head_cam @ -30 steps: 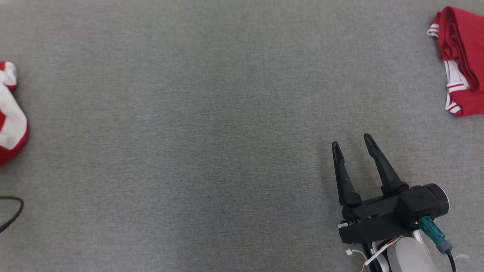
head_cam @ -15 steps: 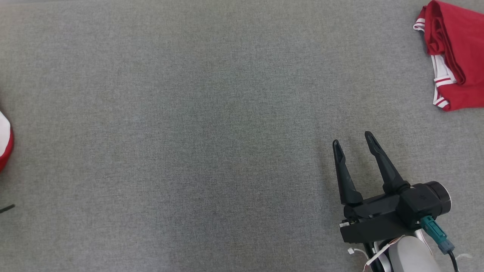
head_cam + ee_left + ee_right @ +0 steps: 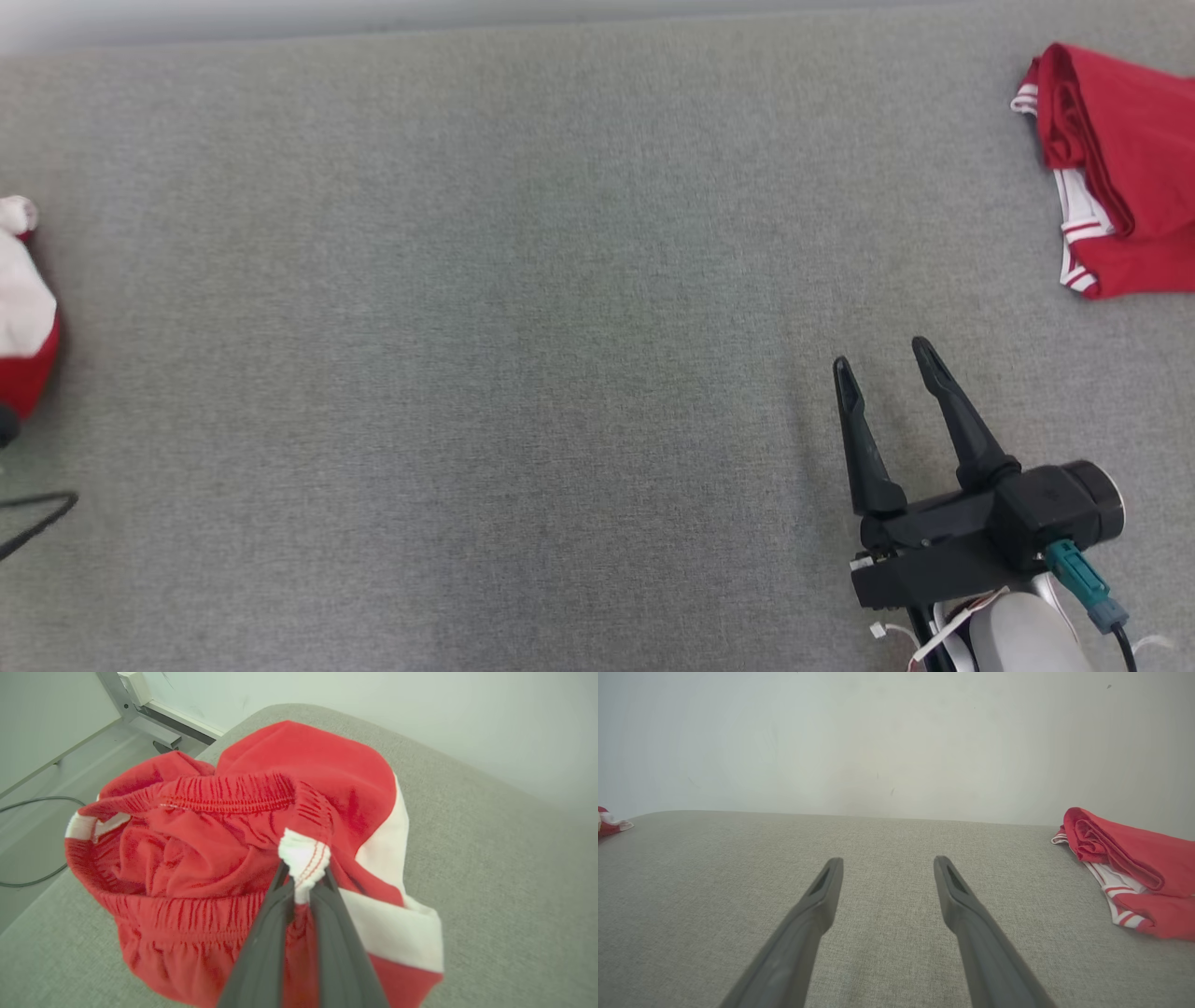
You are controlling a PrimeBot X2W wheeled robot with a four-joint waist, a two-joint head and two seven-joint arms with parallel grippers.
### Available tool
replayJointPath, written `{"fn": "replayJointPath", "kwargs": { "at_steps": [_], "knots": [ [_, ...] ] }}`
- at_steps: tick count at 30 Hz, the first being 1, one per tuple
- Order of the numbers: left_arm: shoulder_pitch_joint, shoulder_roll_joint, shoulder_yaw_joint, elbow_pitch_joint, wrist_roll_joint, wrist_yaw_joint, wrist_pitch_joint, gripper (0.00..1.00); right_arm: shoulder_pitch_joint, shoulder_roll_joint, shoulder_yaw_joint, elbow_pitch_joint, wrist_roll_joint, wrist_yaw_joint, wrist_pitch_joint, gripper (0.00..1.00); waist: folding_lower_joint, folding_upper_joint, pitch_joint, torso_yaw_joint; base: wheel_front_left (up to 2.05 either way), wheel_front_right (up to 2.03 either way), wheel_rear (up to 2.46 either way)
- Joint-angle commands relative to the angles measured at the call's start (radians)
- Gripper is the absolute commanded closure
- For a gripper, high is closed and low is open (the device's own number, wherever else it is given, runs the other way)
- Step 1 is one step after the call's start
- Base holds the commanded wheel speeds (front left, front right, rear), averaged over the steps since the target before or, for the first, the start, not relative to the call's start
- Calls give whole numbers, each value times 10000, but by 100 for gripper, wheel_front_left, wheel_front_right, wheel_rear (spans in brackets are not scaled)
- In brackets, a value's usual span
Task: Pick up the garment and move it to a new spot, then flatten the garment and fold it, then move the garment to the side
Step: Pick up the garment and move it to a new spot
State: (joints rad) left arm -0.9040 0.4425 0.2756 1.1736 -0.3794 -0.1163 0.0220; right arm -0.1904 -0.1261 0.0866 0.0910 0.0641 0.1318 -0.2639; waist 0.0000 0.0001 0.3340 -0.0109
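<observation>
The garment (image 3: 243,826) is a crumpled pair of red shorts with white panels, lying at the left end of the grey cloth-covered table (image 3: 490,858). My left gripper (image 3: 303,877) is shut on a white-edged fold of it, near the elastic waistband. In the head view the garment (image 3: 23,317) pokes in at the left edge. My right gripper (image 3: 885,358) hovers low over the table at the lower right, open and empty. The right wrist view looks between its spread fingers (image 3: 887,863) to the wall.
A second red garment with white stripes (image 3: 1111,168) lies folded at the far right, also in the right wrist view (image 3: 1129,868). A black cable (image 3: 37,518) loops at the left edge. The table's far edge (image 3: 560,28) meets a pale wall.
The head camera has shifted, so the whole picture has slid down and the table's far edge now shows. The garment at the left edge looks more bunched. The right gripper stays open.
</observation>
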Motion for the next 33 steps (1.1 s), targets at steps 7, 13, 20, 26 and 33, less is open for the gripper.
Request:
{"fn": "replayJointPath", "kwargs": {
  "at_steps": [7,13,20,26,33],
  "knots": [
    [-655,-353,-1024,-1252,-167,-151,-1045,100,302,251,-32,206,153,-27,0,0,0,-1,-963,360,0,0,0],
    [-803,-500,-2389,-2986,-991,-131,-1260,100,391,425,-63,320,278,-27,1,0,0,-1,-1476,108,0,0,0],
    [-549,-894,-3775,-5111,-2142,-133,-1220,100,602,612,-41,350,298,-28,1,0,0,-1,-1890,-658,0,0,0],
    [-69,-1640,-4332,-6365,-2647,-134,-1360,100,750,711,-68,396,363,-28,0,0,0,-1,-2101,-1544,0,0,0],
    [504,-2473,-4949,-6978,-2627,-96,-1314,100,836,749,-54,452,458,-28,0,0,0,-1,-2116,-2333,0,0,0]
  ]
}}
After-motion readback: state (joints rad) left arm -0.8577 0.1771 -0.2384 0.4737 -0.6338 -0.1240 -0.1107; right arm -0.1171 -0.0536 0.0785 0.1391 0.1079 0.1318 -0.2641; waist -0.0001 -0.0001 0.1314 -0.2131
